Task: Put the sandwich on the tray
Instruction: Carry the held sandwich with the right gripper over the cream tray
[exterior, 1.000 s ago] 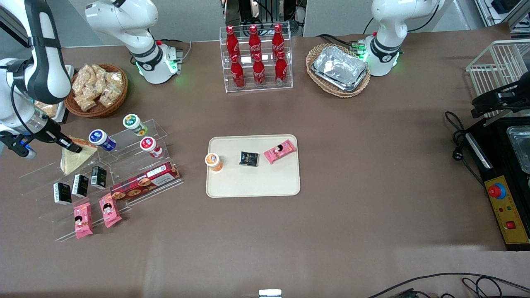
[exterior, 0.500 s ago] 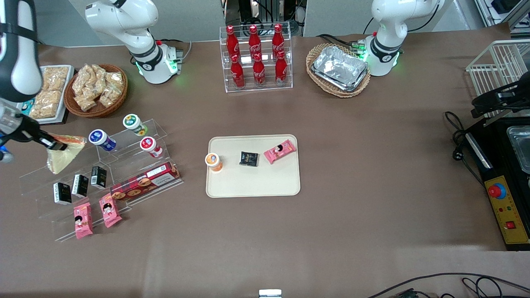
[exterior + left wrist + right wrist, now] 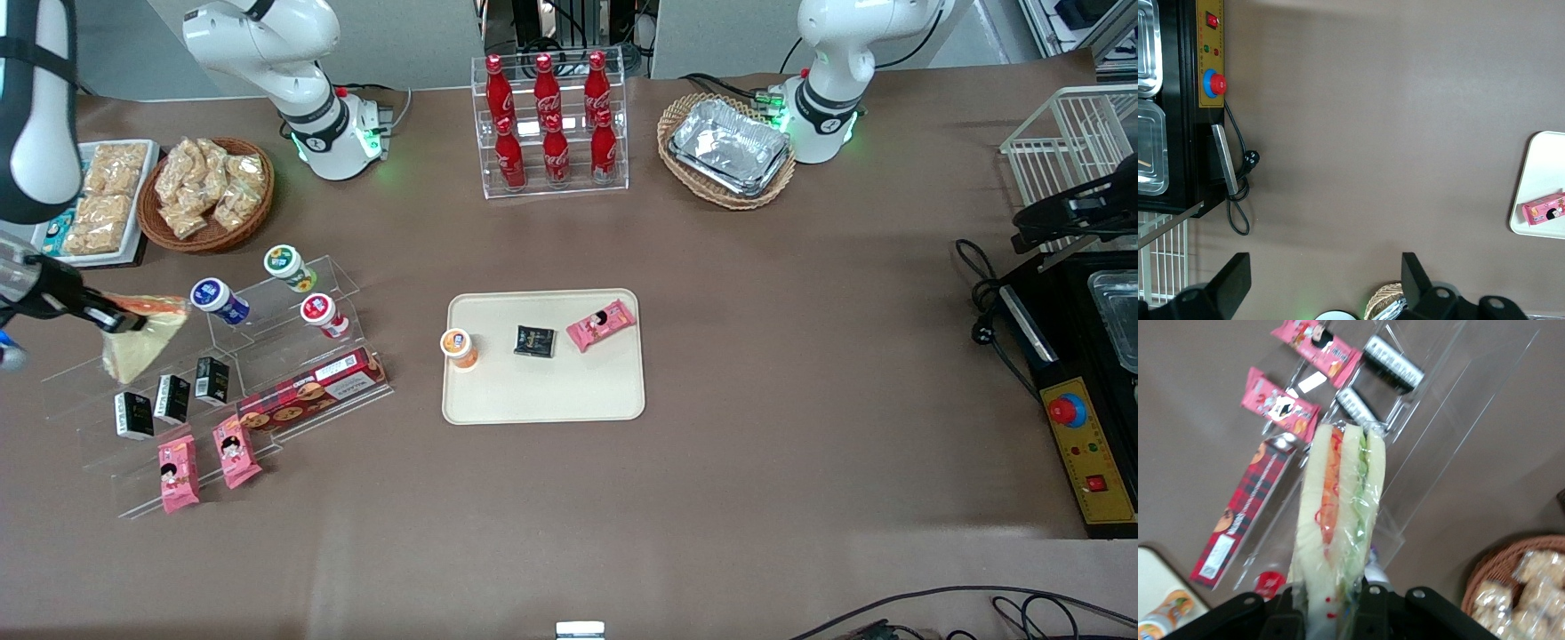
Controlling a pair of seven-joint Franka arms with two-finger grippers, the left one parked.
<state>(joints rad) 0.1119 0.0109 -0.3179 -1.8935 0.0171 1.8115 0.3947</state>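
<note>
Right gripper clenched on clear-wrapped triangular white-bread sandwich, held above clear acrylic display steps; flat cream-beige rectangular tray well apart from steps.

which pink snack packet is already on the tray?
The pink packet lying on the cream tray, beside the black packet. The other two sit on the clear stand. The tool grips the sandwich.

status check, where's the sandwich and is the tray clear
Gripper shut on sandwich, lifted above the acrylic shelf. Tray holds cup, black packet, pink packet; its nearer half is bare.
</note>
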